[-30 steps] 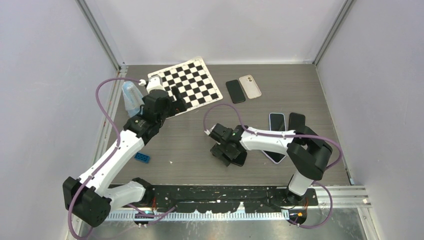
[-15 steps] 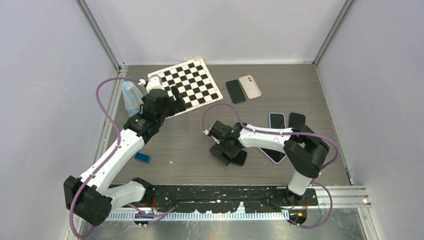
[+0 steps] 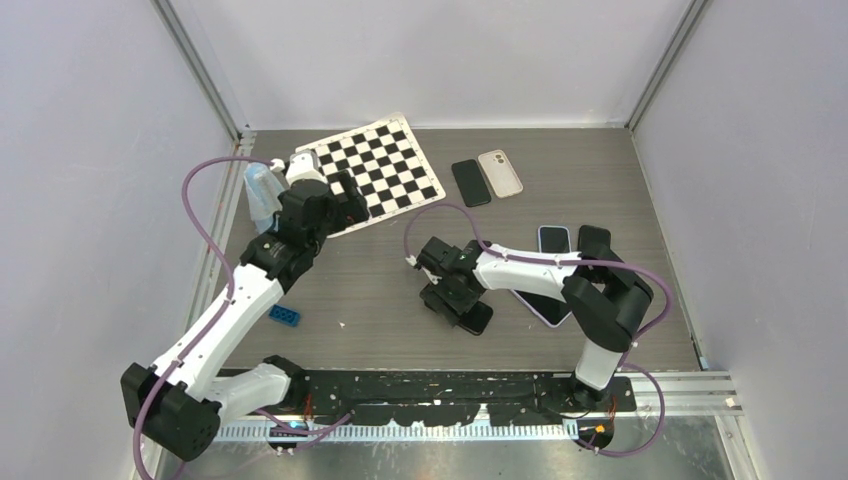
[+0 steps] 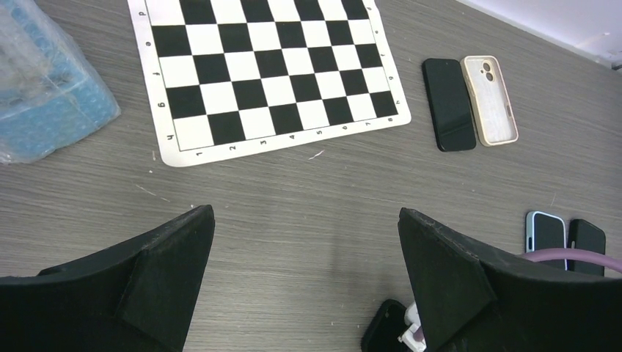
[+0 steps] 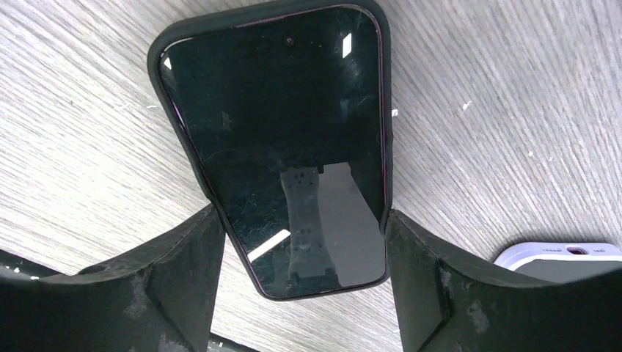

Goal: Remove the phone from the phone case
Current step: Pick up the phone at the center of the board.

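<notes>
On the far left of the table (image 3: 380, 270) sat a blue wrapped box (image 3: 262, 196), pushed aside next to the checkered mat (image 3: 372, 168). Over the mat's near edge hung the left gripper (image 4: 305, 214), its jaws spread as wide as they go and holding nothing. It looked parked there to keep clear of the work, perhaps ready to help. A small blue brick (image 3: 283, 316) lay near that arm and seemed to play no part.

Toward the middle, the right gripper (image 5: 301, 214) was down over the phone (image 5: 286, 147), which lay flat and screen up, seated in its black phone case (image 5: 155, 62). The jaws straddled it across its width, one finger at each long edge, set about as wide as the case. Whether they pinched it or only brushed it I could not tell. I took that straddle as a way to hold the case by its sides so the phone could be worked out.

Farther back, a bare black phone (image 3: 470, 182) lay beside a beige case (image 3: 500, 172), a pair that looked already parted. Rightward, a blue-edged handset (image 3: 554, 240) and a dark handset (image 3: 594, 238) waited, with a pale-cased phone (image 5: 565, 258) just beside the fingers.
</notes>
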You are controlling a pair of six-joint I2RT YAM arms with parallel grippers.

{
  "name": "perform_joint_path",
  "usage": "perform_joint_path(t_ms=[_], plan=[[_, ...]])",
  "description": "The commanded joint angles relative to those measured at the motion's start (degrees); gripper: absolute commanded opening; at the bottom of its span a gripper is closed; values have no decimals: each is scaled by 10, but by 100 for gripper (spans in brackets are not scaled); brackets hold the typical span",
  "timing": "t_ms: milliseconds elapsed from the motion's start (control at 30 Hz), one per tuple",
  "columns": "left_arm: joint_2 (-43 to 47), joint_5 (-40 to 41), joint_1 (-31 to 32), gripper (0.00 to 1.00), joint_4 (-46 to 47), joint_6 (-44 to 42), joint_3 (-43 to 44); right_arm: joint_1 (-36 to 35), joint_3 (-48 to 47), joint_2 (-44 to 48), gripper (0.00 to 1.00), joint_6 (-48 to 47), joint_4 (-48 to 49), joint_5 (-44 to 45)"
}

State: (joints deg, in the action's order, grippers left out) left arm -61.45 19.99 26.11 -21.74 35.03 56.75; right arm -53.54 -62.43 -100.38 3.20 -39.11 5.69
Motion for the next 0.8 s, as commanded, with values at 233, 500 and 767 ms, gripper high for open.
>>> perform_joint_path(t_ms=[233, 500, 767], plan=[[33, 37, -9, 100, -7, -2, -9, 8, -42, -10, 62, 198, 101, 71], [38, 33, -12, 100, -9, 4, -26, 14, -77, -49, 96, 253, 48, 129], [37, 31, -13, 100, -5, 6, -38, 29, 1, -1, 100, 242, 48, 61]])
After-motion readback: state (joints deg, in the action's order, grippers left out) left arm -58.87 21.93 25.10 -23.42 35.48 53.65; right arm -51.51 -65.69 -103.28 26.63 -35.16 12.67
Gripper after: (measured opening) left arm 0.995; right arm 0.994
